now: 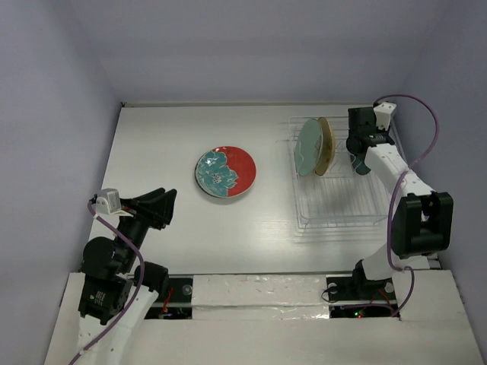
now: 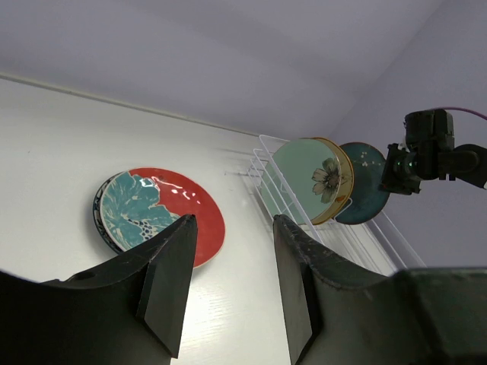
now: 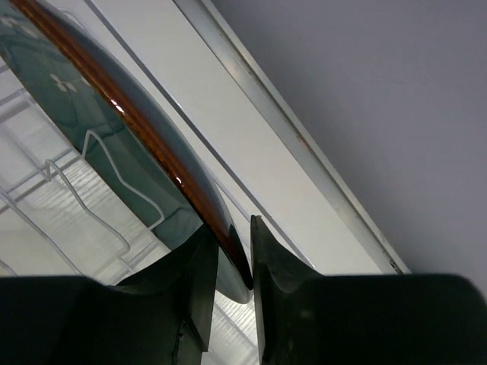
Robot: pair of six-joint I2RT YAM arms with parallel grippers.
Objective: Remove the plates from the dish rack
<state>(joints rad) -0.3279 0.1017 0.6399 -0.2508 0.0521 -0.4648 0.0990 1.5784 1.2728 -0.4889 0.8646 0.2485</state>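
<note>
The white wire dish rack (image 1: 340, 217) stands at the right. A mint green plate (image 1: 307, 147) and a tan plate (image 1: 326, 146) stand upright in it, side by side. My right gripper (image 1: 356, 157) is at the rack's far right end. In the right wrist view it (image 3: 234, 245) is shut on the brown-edged rim of the dark teal plate (image 3: 91, 114), which stands among the rack tines (image 3: 53, 171). The red-and-teal floral plate (image 1: 226, 172) lies flat at mid-table, with a dark plate edge (image 2: 97, 217) under it. My left gripper (image 1: 163, 204) is open and empty, near-left of that stack.
The table's far edge strip (image 3: 304, 144) and the back wall run close behind the rack. A side wall stands just right of the rack. The left wrist view shows the rack (image 2: 266, 163), the three upright plates and the right arm (image 2: 426, 152) beyond them.
</note>
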